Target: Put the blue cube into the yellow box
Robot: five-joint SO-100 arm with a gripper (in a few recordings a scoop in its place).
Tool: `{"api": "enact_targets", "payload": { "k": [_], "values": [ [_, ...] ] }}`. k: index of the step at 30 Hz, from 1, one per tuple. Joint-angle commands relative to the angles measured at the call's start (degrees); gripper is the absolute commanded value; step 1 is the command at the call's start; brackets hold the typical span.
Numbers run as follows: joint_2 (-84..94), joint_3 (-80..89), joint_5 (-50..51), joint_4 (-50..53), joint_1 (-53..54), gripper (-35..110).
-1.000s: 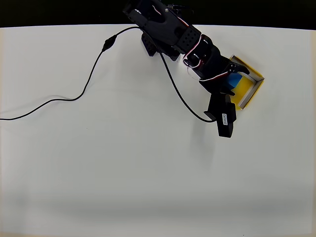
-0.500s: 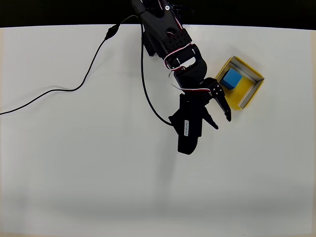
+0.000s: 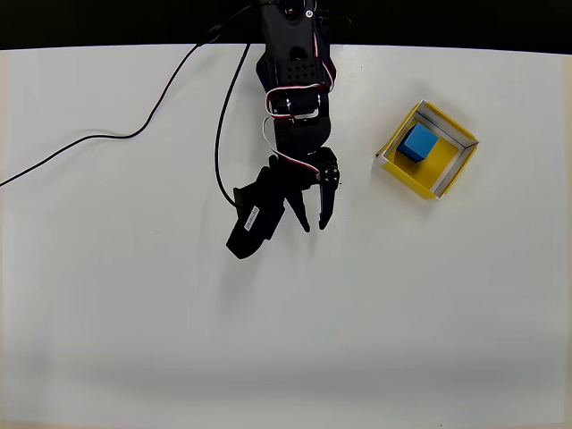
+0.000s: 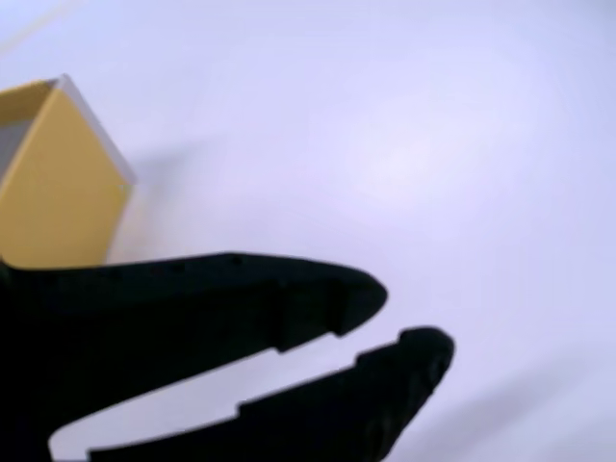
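The blue cube (image 3: 418, 143) sits inside the yellow box (image 3: 433, 176), toward its upper-left side, at the right of the table in the overhead view. My black gripper (image 3: 314, 222) hangs over bare table well to the left of the box, nearly closed, with nothing between its fingers. In the wrist view the gripper (image 4: 406, 320) shows a narrow gap between its dark fingers, and a wall of the yellow box (image 4: 56, 183) appears at the upper left. The cube is hidden in that view.
A black cable (image 3: 134, 134) runs from the arm's base (image 3: 290, 36) across the upper left of the white table (image 3: 286, 340). The table's far edge meets a dark background along the top.
The arm has swung left, away from the yellow box, leaving the blue cube lying in it. The cable has shifted with the arm.
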Motion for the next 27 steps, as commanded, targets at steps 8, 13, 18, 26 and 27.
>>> {"api": "enact_targets", "payload": {
  "k": [8,13,18,26,27],
  "values": [
    [14.33,1.67,2.55,27.33,6.86,2],
    [15.82,1.67,5.54,35.95,10.11,0],
    [15.82,1.67,10.28,41.92,11.6,0],
    [15.82,1.67,6.94,50.71,11.69,0],
    [15.82,1.67,6.24,50.71,12.04,0]
  ]
}}
